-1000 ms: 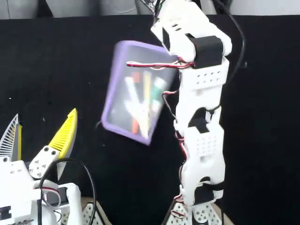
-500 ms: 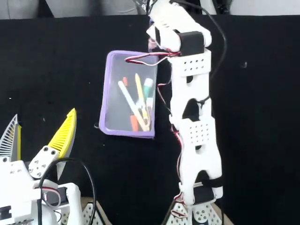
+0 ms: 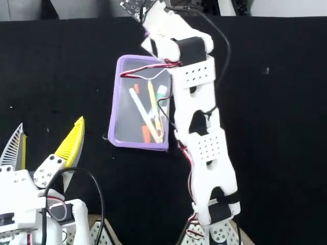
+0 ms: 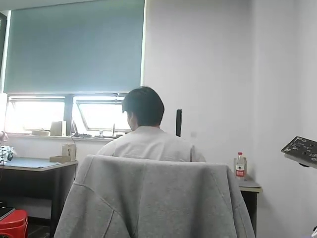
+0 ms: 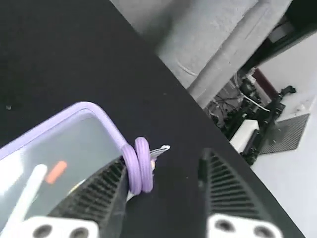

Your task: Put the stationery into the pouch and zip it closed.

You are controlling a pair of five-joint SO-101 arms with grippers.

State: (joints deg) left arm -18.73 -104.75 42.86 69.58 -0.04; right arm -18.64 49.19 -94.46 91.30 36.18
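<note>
A clear pouch with a purple rim [image 3: 127, 120] lies flat on the black table, with several pens and markers [image 3: 148, 109] inside it. My right arm [image 3: 196, 102] stretches over the pouch's right side to its far corner. In the right wrist view the right gripper [image 5: 163, 162] is open at that corner of the pouch [image 5: 64, 144]. The purple zipper loop [image 5: 138, 166] rests against one black finger [image 5: 111, 186] and is not pinched. My left gripper [image 3: 43, 140] is raised at the near left, open, with a yellow finger [image 3: 71, 145] and nothing in it.
The table's far edge [image 5: 163, 74] runs close behind the pouch, with a grey-draped chair [image 5: 218, 44] beyond it. Bare black tabletop [image 3: 286, 102] lies right of the right arm and between the pouch and the left arm.
The pouch was tilted up off the table a second ago; it has dropped flat and straightened. The right arm has swung left and down a little. The left arm barely moved.
</note>
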